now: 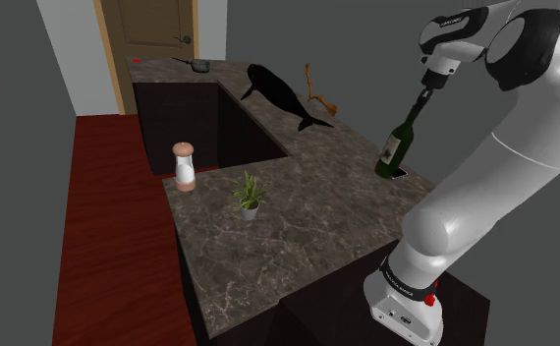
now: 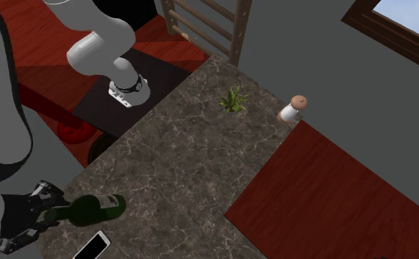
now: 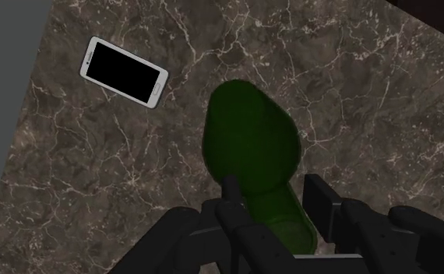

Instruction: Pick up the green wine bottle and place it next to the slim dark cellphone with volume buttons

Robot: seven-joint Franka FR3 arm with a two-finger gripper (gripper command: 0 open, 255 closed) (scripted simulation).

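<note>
My black gripper is shut on the neck of the green wine bottle, which leans over the counter's far right end in the shoulder view. Its base is close to the marble counter; contact cannot be made out. In the wrist view the fingers clasp the bottle on both sides, and the gripper looks down along it. The cellphone, with a black screen and pale rim, lies flat a short way beyond the bottle. In the second exterior view the phone lies just beside the bottle.
A white shaker with a brown cap and a small potted plant stand on the counter's nearer part. A black whale-shaped figure lies at the back by a dark recess. The red floor runs below the counter edge.
</note>
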